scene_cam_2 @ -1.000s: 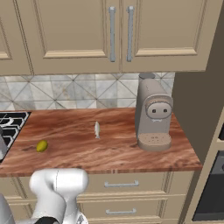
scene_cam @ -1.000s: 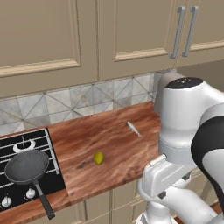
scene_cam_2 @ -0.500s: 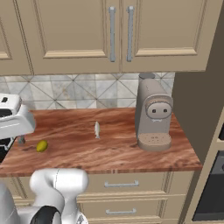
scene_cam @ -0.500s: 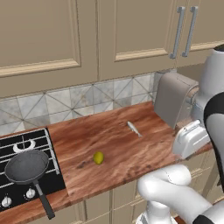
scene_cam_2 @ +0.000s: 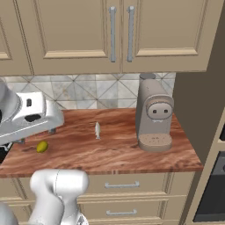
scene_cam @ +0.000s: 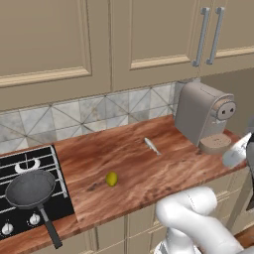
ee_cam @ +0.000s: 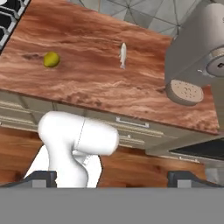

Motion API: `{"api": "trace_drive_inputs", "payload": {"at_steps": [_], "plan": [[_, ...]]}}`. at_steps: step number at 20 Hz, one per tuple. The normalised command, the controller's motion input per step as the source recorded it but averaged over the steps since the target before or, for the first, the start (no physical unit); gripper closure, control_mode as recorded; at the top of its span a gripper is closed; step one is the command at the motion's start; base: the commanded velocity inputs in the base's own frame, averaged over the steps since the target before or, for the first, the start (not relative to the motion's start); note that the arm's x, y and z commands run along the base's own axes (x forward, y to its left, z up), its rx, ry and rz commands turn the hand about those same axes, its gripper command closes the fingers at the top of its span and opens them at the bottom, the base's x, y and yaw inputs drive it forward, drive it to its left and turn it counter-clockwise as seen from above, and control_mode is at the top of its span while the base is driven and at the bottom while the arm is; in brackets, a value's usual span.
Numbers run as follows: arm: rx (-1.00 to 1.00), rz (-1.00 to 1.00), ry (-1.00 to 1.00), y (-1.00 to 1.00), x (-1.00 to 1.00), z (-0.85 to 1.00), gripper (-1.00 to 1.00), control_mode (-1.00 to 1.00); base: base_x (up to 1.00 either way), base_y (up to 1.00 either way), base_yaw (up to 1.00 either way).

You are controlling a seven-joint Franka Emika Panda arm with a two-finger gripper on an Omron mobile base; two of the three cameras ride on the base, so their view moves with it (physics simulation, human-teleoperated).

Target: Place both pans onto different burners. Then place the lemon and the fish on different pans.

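1. Lying on the wooden bench, the lemon sits toward the front edge, between the hob and the fish, well apart from both.
2. The fish, slender and silvery, rests nearer the tiled backsplash, between the lemon and the coffee machine.
3. One dark pan stands on the near burner of the hob, its long black handle pointing out over the row of knobs toward the bench's front edge.
4. A silvery ring burner behind that pan lies bare under its wire grate.
5. From the right base view the lemon sits just below the white hand of the arm, and the fish lies near the middle of the bench, left of the coffee machine.
6. The hand view looks down on the lemon, the fish and the round drip tray of the coffee machine.
7. The fingers stand spread wide at the bottom corners of the hand view, released, with nothing between them; the gripper hangs out beyond the bench's front edge, over the drawers.
8. No brand, label or writing can be read on anything.
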Motion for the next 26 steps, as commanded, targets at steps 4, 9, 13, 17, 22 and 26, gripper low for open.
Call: {"api": "trace_drive_inputs", "payload": {"at_steps": [4,9,13,17,22,26], "plan": [[0.00,0.02,-0.60,-0.21,0.07,-0.02,-1.00,-1.00,0.00,0.00,0.00],[0.02,0.00,-0.18,-0.04,-0.01,0.00,-1.00,-1.00,0.00,0.00,0.00],[0.00,0.00,0.00,0.00,0.23,0.00,-1.00,-1.00,0.00,0.00,0.00],[0.03,-0.01,0.00,0.00,0.54,-0.06,-1.00,-1.00,0.00,0.00,0.00],[0.15,0.00,0.00,0.00,0.48,-0.25,-1.00,-1.00,0.00,0.00,0.00],[0.14,0.00,0.00,0.00,0.51,-0.41,-1.00,-1.00,0.00,0.00,0.00]]}}
